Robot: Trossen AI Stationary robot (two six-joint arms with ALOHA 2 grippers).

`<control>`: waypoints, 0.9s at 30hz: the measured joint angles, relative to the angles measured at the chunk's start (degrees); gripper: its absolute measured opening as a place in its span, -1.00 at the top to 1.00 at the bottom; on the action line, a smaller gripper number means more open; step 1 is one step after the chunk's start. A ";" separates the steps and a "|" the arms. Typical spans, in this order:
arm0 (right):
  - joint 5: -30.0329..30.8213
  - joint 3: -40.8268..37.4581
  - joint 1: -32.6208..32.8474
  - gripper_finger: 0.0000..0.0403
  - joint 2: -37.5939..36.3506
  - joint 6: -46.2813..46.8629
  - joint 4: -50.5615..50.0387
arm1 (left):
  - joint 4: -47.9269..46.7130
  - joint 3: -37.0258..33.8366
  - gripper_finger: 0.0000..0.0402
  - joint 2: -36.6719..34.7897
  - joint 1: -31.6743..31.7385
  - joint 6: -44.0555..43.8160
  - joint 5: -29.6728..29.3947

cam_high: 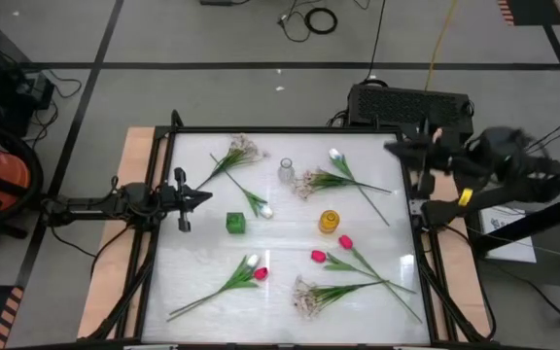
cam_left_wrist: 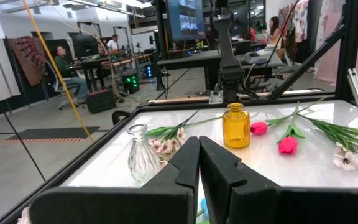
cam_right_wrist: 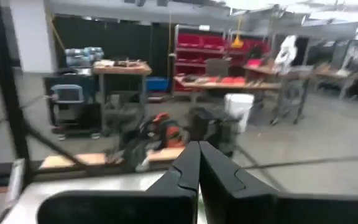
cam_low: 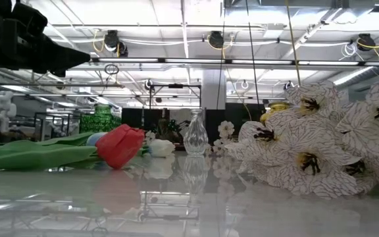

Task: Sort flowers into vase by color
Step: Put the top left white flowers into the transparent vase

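Observation:
Flowers lie flat on the white table top. Pale sprays: one (cam_high: 241, 151) far left, one (cam_high: 314, 182) at centre beside a white tulip (cam_high: 335, 156), one (cam_high: 307, 297) near the front. Another white tulip (cam_high: 261, 207) lies mid-left. Two magenta tulips (cam_high: 344, 241) (cam_high: 318, 256) lie right of centre; a white and magenta pair (cam_high: 256, 268) lies in front. A clear vase (cam_high: 286, 172), a yellow vase (cam_high: 330, 222) and a green vase (cam_high: 235, 223) stand upright. My left gripper (cam_high: 202, 197) (cam_left_wrist: 199, 149) is shut at the left edge. My right gripper (cam_high: 389, 148) (cam_right_wrist: 199, 152) is shut, raised over the far right corner.
A black frame (cam_high: 290, 130) rims the table, with wooden strips (cam_high: 115, 253) on both sides. In the low view a magenta tulip (cam_low: 120, 145) and a big spray (cam_low: 328, 138) lie close to the camera, the clear vase (cam_low: 195, 135) behind. People sit at desks (cam_left_wrist: 64, 62) beyond the table.

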 joint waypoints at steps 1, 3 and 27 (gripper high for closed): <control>-0.01 4.47 0.02 1.00 3.13 -1.59 -1.39 | -0.02 0.02 0.91 0.00 0.00 0.00 -0.02; -0.02 12.64 0.02 1.00 8.85 -4.21 -5.89 | -0.03 0.01 0.91 0.00 0.00 0.00 -0.07; -3.69 -8.45 -0.39 0.38 22.42 7.73 2.90 | -0.07 0.01 0.91 2.00 0.00 -4.58 -3.19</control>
